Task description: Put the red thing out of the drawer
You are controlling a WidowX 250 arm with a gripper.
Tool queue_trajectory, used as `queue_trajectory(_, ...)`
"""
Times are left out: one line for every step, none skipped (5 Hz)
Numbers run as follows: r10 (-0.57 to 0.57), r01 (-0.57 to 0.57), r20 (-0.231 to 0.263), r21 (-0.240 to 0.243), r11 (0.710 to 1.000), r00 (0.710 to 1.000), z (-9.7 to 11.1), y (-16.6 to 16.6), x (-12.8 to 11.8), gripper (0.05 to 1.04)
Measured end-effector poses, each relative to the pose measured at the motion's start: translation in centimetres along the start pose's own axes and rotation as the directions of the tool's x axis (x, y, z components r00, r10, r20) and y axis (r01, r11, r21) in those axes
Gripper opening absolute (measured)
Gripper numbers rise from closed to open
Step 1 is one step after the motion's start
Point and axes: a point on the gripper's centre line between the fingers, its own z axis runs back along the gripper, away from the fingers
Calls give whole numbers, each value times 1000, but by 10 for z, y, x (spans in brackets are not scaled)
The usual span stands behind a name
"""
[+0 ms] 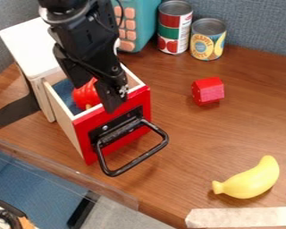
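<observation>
In the camera view, the black arm comes down from the top edge, and its claw (98,98) hangs over the pulled-out drawer (143,105), pointing down at a slant. The claw is spread, one finger toward the drawer's left side in the view, the other over the red front panel's upper edge. The red thing (86,95) is inside the drawer, partly hidden by the claw; it shows between and behind the two fingers, rounded and glossy, and whether they touch it I cannot tell. The drawer has pale wooden sides, a blue inside and a black looped handle (140,159) sticking out from the front. It belongs to a white cabinet (31,47) standing on the brown wooden worktop (181,147), with a flat black piece (18,109) beside it. Behind the arm is a teal object (143,20) with pinkish buttons, and to its right two upright cans stand side by side: a red-and-green one (174,32) and one with a yellow-and-blue label (207,40). A small red block (208,91) lies well apart from the drawer, and a yellow banana (250,180) lies near the taped corner at lower right.
</observation>
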Motion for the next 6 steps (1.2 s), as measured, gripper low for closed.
queue_trajectory(4, -4, -10, -8, 1000, 1000, -3, -1, -2, 1001)
queue_trajectory(90, -90, 14, -7, 996, 996, -5, 9, 0, 1000)
queue_trajectory(152, -153, 43, 14, 988, 987, -6, 18, 2, 1001)
queue_trajectory(232, -234, 68, 33, 972, 970, -12, 30, 1, 1001)
queue_trajectory(286, -292, 97, 62, 954, 953, -19, 41, 4, 1001)
queue_trajectory(312, -326, 134, 97, 940, 941, -24, 51, 9, 1001)
